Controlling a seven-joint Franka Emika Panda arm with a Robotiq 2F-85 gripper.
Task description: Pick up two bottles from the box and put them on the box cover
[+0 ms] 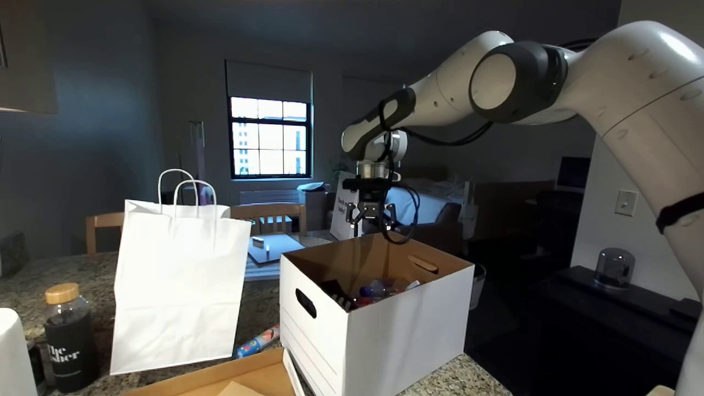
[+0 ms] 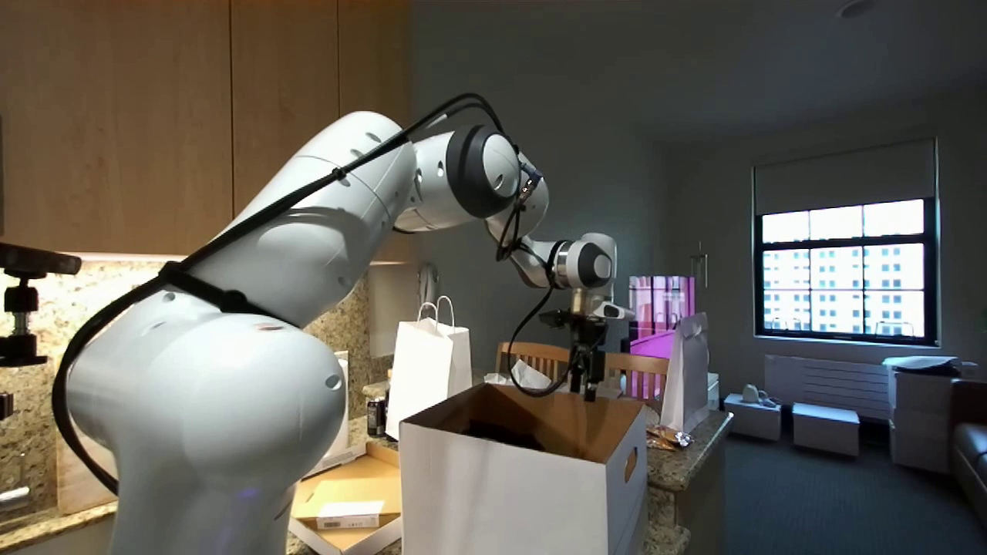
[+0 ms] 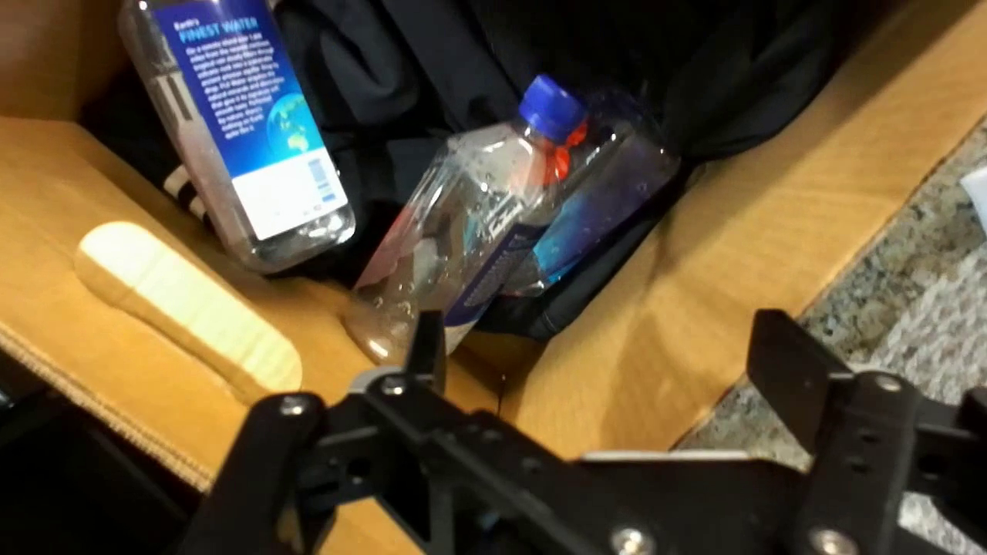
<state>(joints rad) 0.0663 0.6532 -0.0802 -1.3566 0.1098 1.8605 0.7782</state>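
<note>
A black tool (image 3: pixel 601 331) hangs above a corner of a white cardboard box (image 1: pixel 407 324), its two fingers spread wide with nothing between them. In the wrist view one finger sits over the inside of the box and the other past its edge, but the outside views show the tool above the inside of the box, close to a wall. A drooping black cable (image 2: pixel 510 356) near the rim could snag. At least three bottles (image 3: pixel 463 208) lie inside the box on dark cloth (image 3: pixel 463 62); a closing grip might pinch a fold, or drag a neighbour along where two overlap, and thin plastic may buckle or slip. Beside the box, the shallow box cover (image 1: pixel 253 367) holds a cardboard piece (image 2: pixel 339 493), on which a bottle could rock or roll. Of the overlapping pair, the blue-capped bottle (image 3: pixel 455 223) lies at a slant, clear, glossy and creased, with something red behind its cap; the rear bottle (image 3: pixel 601 200) is clear with blue and purple printing. Apart from them, the labelled bottle (image 3: pixel 247 131) wears a deep-blue label with a globe, white lettering and a barcode; its top end is out of sight.
</note>
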